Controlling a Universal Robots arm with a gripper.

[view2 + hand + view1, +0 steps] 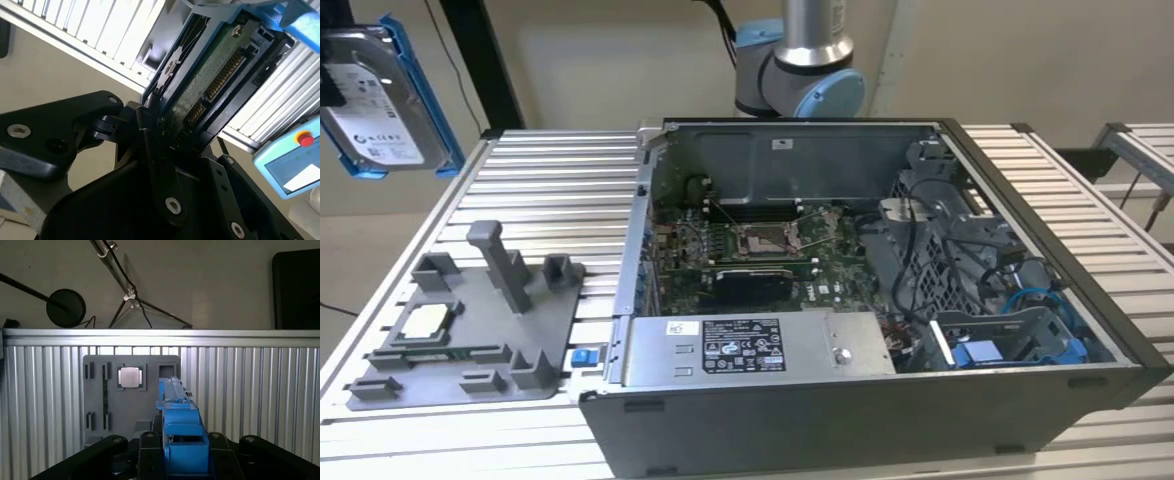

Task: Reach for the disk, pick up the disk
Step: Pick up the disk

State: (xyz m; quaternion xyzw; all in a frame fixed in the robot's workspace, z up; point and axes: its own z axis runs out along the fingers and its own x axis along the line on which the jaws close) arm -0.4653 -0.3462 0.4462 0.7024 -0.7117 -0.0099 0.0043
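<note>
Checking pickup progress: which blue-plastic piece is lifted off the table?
The label-faced disk, held aloft by the gripper; the small blue bracket sits beside the grey fixture.

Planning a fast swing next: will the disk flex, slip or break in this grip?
Likely stiff and heavy for its size: the disk has a metal body. The gripper seems clamped on its smooth blue rail, so slipping is possible. Its bare circuit board looks fragile.

bare table (547,170) beyond the grey fixture (550,318); its upright posts (499,262) and the computer case (854,410) are obstacles
</note>
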